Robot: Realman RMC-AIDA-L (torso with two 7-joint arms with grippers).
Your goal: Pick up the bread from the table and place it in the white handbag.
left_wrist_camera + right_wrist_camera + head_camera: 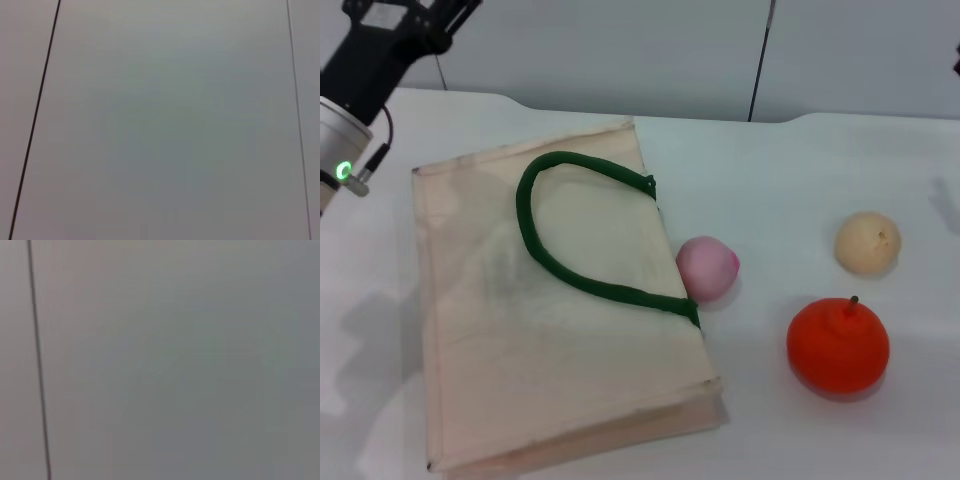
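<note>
the white handbag (560, 320) lies flat on the counter (790, 180), a pink ball (706, 268) touching its edge. no bread shows. the left claw (395, 25) hangs far-left, opening impossible to tell; the right claw is unseen.

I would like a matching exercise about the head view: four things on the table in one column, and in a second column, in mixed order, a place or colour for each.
Things:
1. white handbag
2. pink ball
3. pale beige ball
4. orange fruit

Descriptions:
A. bright orange, with a small dark stem on top
B. lying flat, with a dark green looped handle on top of it
C. farthest toward the robot's right, behind the orange fruit
D. right against the bag's edge, next to the handle's end

Pairs: 1-B, 2-D, 3-C, 4-A
</note>
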